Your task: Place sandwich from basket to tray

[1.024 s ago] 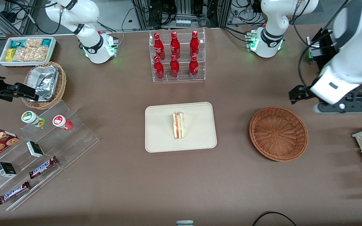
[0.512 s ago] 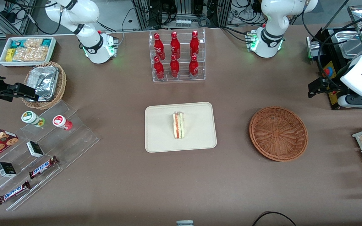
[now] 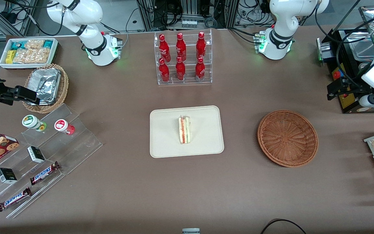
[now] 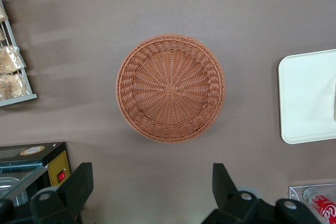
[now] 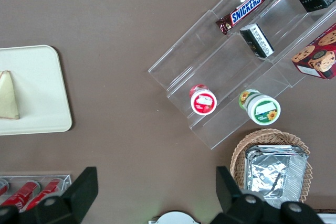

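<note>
**Sandwich is on the tray, arm goes away**

I see the sandwich lying near the middle of the tray, resting on the cream surface with its red and green layers turned up toward the front camera. The basket holds nothing; it stands on the table well apart from the tray, toward the working arm's end. I judge the placing itself is done and the step in hand is only the retreat.

My gripper hangs high above the table, beside the basket and farther from the front camera than it. Its jaws stand wide apart and hold nothing, as the left wrist view shows. In the front view it sits near the black equipment at the table's edge.

To do the retreat well, I would keep the arm high and go slowly near that equipment and its cables, and keep the jaws apart.

Against the picture of one second ago, the arm has drawn away from the basket toward the table's end. The sandwich, tray and basket have not moved.
</note>
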You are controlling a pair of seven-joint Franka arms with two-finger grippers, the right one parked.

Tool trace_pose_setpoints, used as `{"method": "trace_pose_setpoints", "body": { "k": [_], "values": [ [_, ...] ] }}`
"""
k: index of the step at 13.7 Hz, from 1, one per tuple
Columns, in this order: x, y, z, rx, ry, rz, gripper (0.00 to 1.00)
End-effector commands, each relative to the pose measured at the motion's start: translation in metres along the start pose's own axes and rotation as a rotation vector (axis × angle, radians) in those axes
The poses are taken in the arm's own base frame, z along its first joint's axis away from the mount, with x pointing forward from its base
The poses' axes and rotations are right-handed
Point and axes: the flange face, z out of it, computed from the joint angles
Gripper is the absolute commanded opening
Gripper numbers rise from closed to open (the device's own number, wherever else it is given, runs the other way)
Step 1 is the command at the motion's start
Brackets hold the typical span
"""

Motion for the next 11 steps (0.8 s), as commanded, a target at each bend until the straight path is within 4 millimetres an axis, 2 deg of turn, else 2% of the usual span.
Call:
{"method": "trace_pose_setpoints", "body": {
  "k": [1,3,7,11],
  "values": [
    [-0.015,0.004,-0.007,0.005,0.016,0.011,1.0],
    [-0.019,0.004,-0.01,0.004,0.037,-0.003,1.0],
    [-0.015,-0.008,-0.006,-0.004,0.033,-0.066,1.0],
    [-0.017,-0.008,-0.019,-0.017,0.037,-0.053,1.0]
  ]
}}
